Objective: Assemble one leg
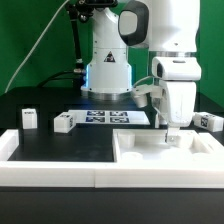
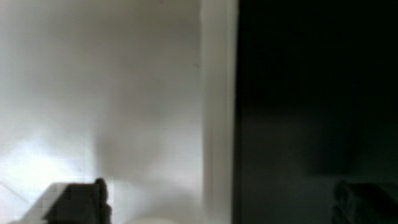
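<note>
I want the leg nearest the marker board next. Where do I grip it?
Probably the leg across its short body, straight down from above: it sits low on the table with free space either side, so the jaws can straddle it.

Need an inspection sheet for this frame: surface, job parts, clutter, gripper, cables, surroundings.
Surface: black table with a white rim along the front.
Job's things: outer leg and inner leg lie loose at the exterior view's left. A likely third leg sits at its right. The tray-like piece is at front right.
Clutter: only the marker board, in front of the robot base.
Grippers: gripper is lowered at the tray-like piece. Its fingers are spread and hold nothing.
Cables: a thin dark line at upper left, cable or strut, cannot tell.
Surroundings: green backdrop.
</note>
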Action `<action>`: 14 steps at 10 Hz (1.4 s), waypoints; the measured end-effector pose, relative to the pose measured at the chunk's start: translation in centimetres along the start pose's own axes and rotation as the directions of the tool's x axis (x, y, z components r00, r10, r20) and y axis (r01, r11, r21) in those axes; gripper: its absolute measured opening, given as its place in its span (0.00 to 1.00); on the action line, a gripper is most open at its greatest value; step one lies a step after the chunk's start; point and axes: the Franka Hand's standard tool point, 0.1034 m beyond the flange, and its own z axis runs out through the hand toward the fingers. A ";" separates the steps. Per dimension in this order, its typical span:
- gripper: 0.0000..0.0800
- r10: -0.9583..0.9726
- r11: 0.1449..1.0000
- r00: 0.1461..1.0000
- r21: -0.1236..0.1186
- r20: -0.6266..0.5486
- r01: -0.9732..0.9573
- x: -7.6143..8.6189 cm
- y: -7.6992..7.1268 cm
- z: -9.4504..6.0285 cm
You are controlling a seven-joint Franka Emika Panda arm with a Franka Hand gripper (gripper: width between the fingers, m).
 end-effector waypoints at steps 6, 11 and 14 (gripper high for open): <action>0.81 0.053 0.999 0.998 -0.014 0.027 -0.052 1.1 -0.7 -3.9; 0.81 0.175 0.984 0.984 -0.044 0.013 -0.175 4.0 -2.6 -6.5; 0.81 0.417 0.908 0.909 -0.037 -0.003 -0.416 4.2 -2.7 -6.5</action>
